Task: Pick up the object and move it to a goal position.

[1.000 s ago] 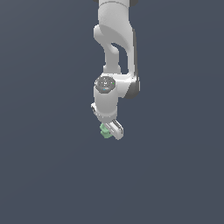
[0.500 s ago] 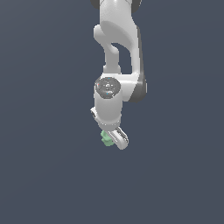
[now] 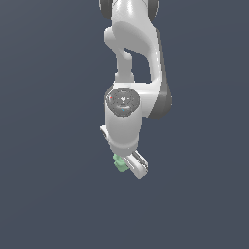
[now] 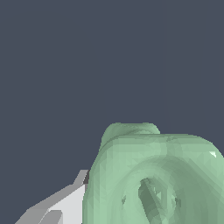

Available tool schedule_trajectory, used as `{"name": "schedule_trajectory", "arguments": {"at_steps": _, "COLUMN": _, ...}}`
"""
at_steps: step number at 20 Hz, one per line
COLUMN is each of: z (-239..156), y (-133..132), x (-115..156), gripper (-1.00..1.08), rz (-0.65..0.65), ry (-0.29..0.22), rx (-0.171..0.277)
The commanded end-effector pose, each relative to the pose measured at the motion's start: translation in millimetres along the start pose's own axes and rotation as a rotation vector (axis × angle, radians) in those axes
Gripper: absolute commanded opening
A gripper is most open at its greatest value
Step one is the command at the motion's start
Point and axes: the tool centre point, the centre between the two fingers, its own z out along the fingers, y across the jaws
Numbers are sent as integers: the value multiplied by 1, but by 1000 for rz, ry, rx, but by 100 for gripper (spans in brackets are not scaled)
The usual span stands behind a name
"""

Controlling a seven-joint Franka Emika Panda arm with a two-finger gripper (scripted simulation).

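Pickup is being judged done, the object (image 3: 118, 163) being held in the gripper (image 3: 127, 165), with no goal being shown.

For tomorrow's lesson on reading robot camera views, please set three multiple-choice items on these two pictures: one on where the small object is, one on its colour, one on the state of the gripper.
1. Where is the object?
A. At the gripper, at the arm's lower end
B. Lying apart from the arm, at the exterior view's far right
C. Up beside the round joint cap

2. What colour is the object?
A. Bright red
B. Pale mint green
C. Black

3. What state is the gripper in?
A. Wide open and empty
B. Shut on the object
C. Out of view in both pictures

Answers:
1 A: the exterior view shows the green piece at the fingertips, below the white wrist.
2 B: the wrist view shows it close up, pale green with a ring-like hollow.
3 B: the object sits against a finger with nothing under it.
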Motion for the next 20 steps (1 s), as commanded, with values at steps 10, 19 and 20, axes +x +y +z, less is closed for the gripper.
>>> {"name": "schedule_trajectory", "arguments": {"at_steps": 10, "z": -19, "y": -31, "x": 17, "gripper": -100, "rz": 0, "ry": 0, "rx": 0}}
{"name": "schedule_trajectory", "arguments": {"at_steps": 19, "z": -23, "y": -38, "x": 21, "gripper": -100, "rz": 0, "ry": 0, "rx": 0}}
{"name": "schedule_trajectory", "arguments": {"at_steps": 20, "z": -23, "y": -38, "x": 21, "gripper": -100, "rz": 0, "ry": 0, "rx": 0}}
